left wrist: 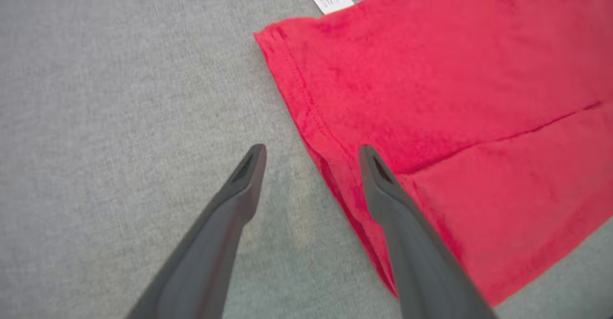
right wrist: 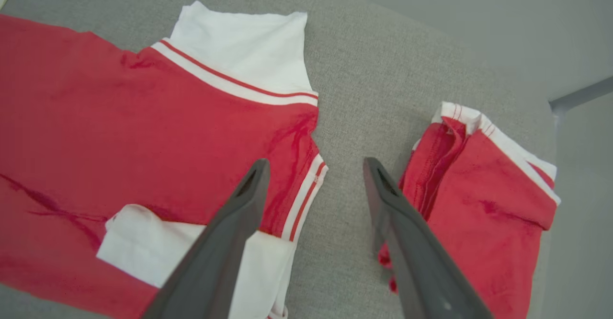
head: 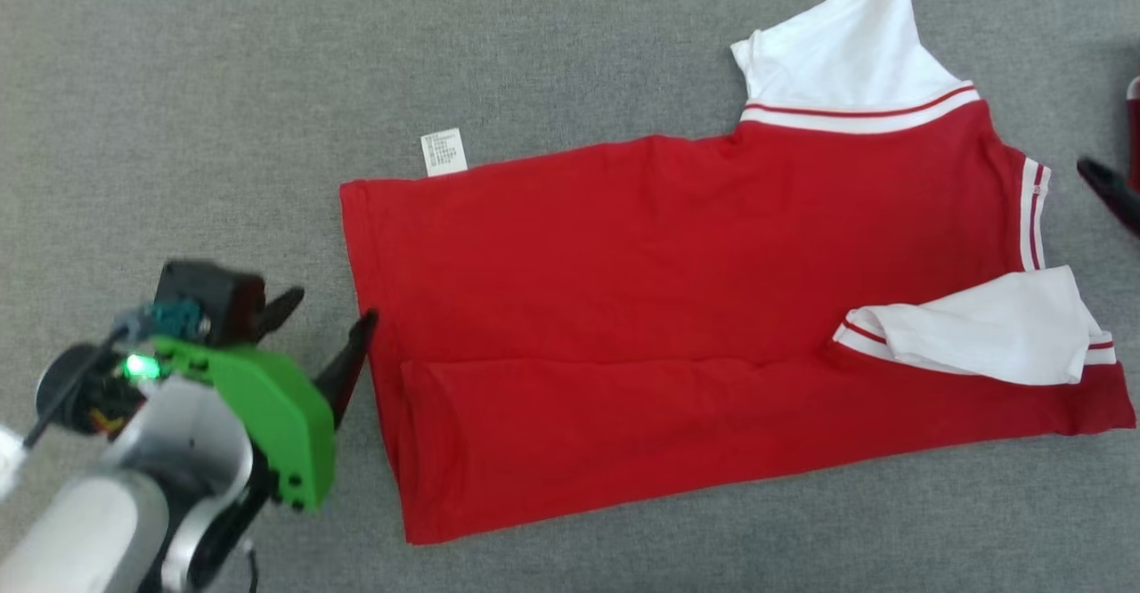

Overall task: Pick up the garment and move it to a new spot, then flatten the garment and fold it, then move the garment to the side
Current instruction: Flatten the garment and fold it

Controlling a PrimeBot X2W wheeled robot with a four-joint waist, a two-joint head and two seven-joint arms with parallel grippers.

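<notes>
In the head view the garment (head: pixel 677 264), a red shirt with white sleeves, lies flat on the grey tabletop (head: pixel 178 59). Its long axis runs from 9 o'clock to 3 o'clock, with the hem at 9 and the collar end at 3, tipped slightly toward 2. The long edge at 6 o'clock is folded up over the body with the near sleeve (head: pixel 980 326) laid on it. The far sleeve (head: pixel 846 41) juts toward 12 o'clock unfolded, and a care label (head: pixel 443 150) pokes out near the hem. The left gripper (head: pixel 329 306) sits at the hem, spread wide and holding nothing. In the left wrist view one finger hangs over bare tabletop and the other over the hem, just where the folded flap begins. A low sideways move or a careless closing there could likely snag the doubled layer and drag the fold open. In the right wrist view the right gripper (right wrist: pixel 316 163) is also wide open and empty, above the collar end. It straddles the strip of tabletop between the striped collar and a second folded garment (right wrist: pixel 483 204) at 3 o'clock. A descent drifting that way could catch the neighbour. Uneven grabs at hem and collar would probably twist the long axis and leave the far side folded crooked.
</notes>
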